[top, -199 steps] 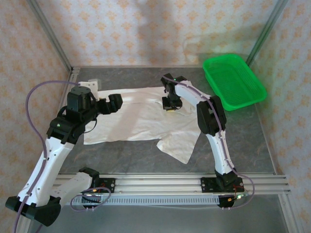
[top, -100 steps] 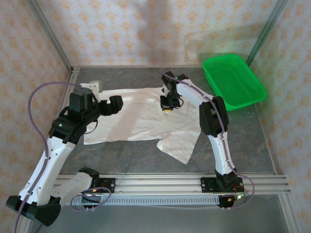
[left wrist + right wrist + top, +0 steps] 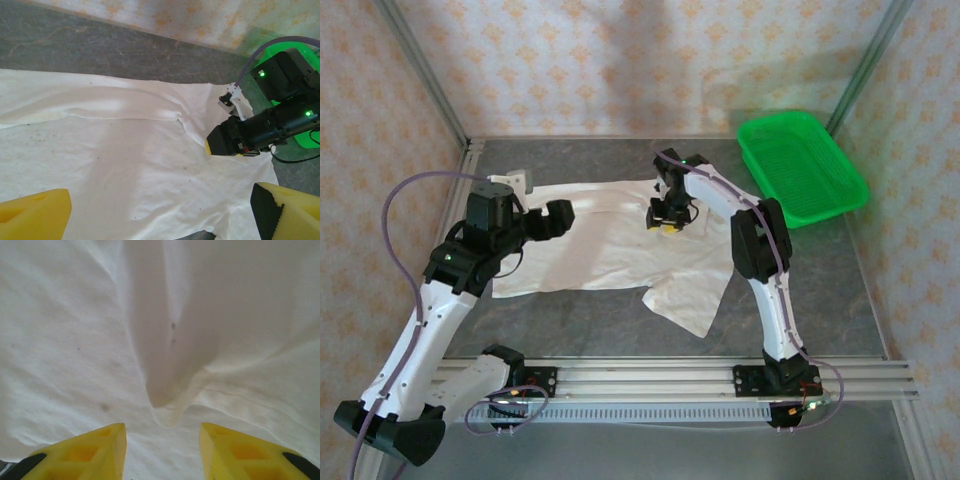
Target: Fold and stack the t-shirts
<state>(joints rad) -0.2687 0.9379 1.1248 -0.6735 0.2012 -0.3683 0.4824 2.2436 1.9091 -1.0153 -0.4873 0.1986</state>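
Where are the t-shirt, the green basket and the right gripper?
t-shirt (image 3: 605,250): top external view, middle of the spread white cloth.
green basket (image 3: 800,170): top external view, its bare mesh floor.
right gripper (image 3: 162,445): right wrist view, midway between its yellow fingertips.

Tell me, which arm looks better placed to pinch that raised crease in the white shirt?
Right, probably. The right gripper hangs close over the crease in the t-shirt, jaws parted. The left gripper, also open, sits over the shirt's left side, farther from it.
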